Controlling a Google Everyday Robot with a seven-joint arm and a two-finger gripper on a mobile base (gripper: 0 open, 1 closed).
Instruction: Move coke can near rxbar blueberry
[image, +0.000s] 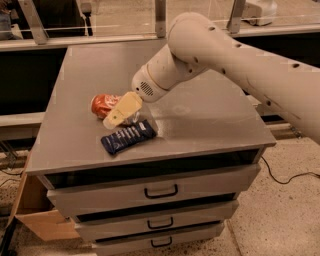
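red cylindrical can (101, 104) lies at 10 o'clock of flat blue bar (128, 136); cream gripper (120, 111) on can's 3 o'clock end, grip cannot be told; smooth grey tabletop (210, 115).

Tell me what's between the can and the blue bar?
Camera view: just the claw, by the coke can, then bare tabletop up to the rxbar blueberry.

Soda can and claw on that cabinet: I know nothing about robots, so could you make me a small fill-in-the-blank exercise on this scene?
1. The red can lies on its ___ on the grey cabinet top.
2. The claw is right next to the can, between it and the dark ___ snack bar wrapper.
3. Under the top, the cabinet front shows ___ drawer handles.

Missing words: side; blue; three.
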